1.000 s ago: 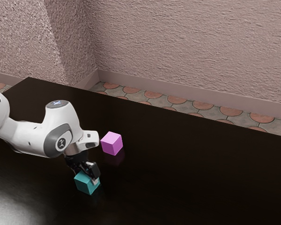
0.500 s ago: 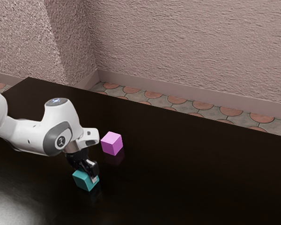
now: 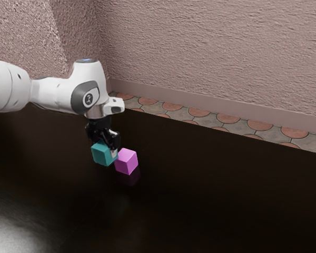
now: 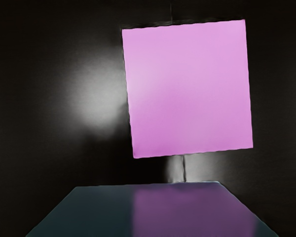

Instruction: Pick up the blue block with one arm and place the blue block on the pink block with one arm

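A teal-blue block [image 3: 101, 154] hangs above the dark table, and my gripper [image 3: 105, 150] is shut on it. The pink block [image 3: 126, 161] rests on the table just to the exterior view's right of the held block and slightly lower. In the wrist view the pink block [image 4: 187, 89] lies flat on the table ahead of my hand, while the held blue block [image 4: 148, 210] shows large and blurred under the hand, with a pink reflection on its top.
The dark glossy table [image 3: 210, 200] stretches wide around both blocks. Its far edge [image 3: 200, 125] runs along a tiled floor [image 3: 226, 118] below a textured wall.
My arm has lifted the blue block off the table and carried it up and toward the pink block. The pink block has not moved.
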Action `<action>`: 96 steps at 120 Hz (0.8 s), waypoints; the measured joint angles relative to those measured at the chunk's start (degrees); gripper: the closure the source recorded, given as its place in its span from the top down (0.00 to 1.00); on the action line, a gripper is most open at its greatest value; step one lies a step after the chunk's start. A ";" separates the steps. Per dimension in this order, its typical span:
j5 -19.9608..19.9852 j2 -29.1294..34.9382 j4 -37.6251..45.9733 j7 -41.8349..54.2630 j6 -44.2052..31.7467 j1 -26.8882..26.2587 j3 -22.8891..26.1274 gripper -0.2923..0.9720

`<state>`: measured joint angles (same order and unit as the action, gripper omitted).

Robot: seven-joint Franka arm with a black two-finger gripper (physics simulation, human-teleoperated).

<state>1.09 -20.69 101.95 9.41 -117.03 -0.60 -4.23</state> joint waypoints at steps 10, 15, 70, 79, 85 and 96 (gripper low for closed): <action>-0.97 -6.10 -9.46 -0.18 5.70 -0.07 -0.04 0.53; -1.15 -8.38 -12.77 -0.26 8.05 -0.09 -0.02 0.53; 4.05 -13.51 -20.25 -0.92 7.19 -0.37 0.15 0.53; 4.57 -12.96 -18.50 -1.03 6.08 -0.43 -0.61 0.53; 4.78 -12.84 -17.95 -1.09 5.53 -0.44 -0.76 0.53; 4.97 -12.75 -17.31 -1.19 4.82 -0.48 -0.84 0.53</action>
<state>6.06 -33.44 84.63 8.22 -112.20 -1.08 -5.07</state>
